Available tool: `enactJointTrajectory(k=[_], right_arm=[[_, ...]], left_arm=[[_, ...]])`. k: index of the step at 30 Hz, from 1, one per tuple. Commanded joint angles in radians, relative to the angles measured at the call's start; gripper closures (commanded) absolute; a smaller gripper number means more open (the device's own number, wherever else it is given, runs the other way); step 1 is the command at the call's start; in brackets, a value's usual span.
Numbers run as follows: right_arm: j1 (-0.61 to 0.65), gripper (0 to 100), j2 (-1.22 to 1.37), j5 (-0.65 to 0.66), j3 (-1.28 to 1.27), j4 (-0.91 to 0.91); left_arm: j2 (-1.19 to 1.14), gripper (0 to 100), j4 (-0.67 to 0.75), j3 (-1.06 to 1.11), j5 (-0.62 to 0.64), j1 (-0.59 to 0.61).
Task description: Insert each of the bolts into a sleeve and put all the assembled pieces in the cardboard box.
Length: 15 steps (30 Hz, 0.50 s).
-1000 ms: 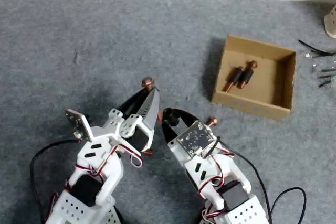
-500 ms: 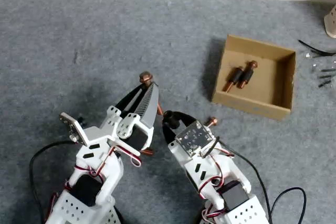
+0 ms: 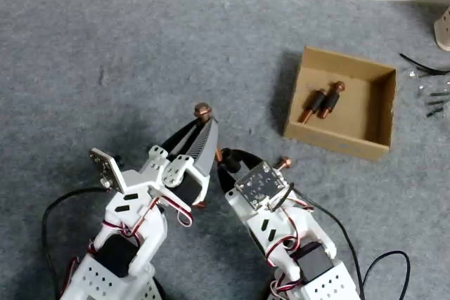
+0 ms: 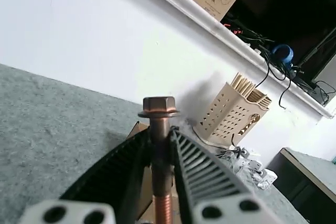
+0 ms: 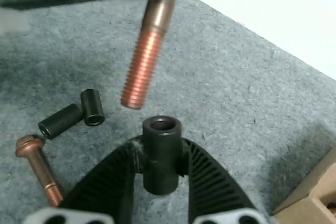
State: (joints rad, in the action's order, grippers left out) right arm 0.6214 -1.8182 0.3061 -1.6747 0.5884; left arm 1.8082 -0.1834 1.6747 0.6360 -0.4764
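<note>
The left gripper [image 4: 161, 132] is closed on a bolt [image 4: 158, 107]. It pinches the smooth part just under the head, and the screw end sticks out the back. The right gripper [image 5: 160, 153] is closed on a black sleeve [image 5: 160, 171] and holds it with the hole facing the bolt.

The screw end of the bolt is near the sleeve's hole but not in it. It sits off to one side and looks tilted.

That is where things could go wrong. If the bolt is pushed on like this, its end may hit the rim and not the hole. That bump could knock the sleeve crooked or push it out of the fingers. The bolt could also slide in its own grip, since only a small part of it is pinched.

A dropped part would fall on the gray table [image 3: 105, 47] and might roll. Two spare sleeves [image 5: 60, 120] and a spare bolt [image 5: 38, 169] lie there, close together, and could get knocked about.

The cardboard box [image 3: 383, 114] sits well apart from the arms, with two finished pieces [image 3: 321, 103] inside.
</note>
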Motion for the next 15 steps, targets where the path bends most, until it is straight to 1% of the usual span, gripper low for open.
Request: enactJointTrajectory(k=[1,3,6,9,15], right_arm=[[0.065,99.3,-0.019,0.012,-0.101,-0.004],[0.104,99.3,-0.019,0.032,-0.101,-0.004],[0.127,99.3,-0.019,0.107,-0.101,-0.004],[0.108,99.3,-0.021,0.109,-0.097,-0.004],[0.059,99.3,-0.021,0.107,-0.073,-0.002]], left_arm=[[-0.005,99,0.003,0.022,-0.006,0.054],[-0.005,99,0.003,0.022,-0.006,0.074],[-0.005,99,0.000,0.022,-0.006,0.071],[-0.005,99,-0.009,0.022,-0.006,0.071],[-0.002,99,-0.094,0.022,-0.006,0.035]])
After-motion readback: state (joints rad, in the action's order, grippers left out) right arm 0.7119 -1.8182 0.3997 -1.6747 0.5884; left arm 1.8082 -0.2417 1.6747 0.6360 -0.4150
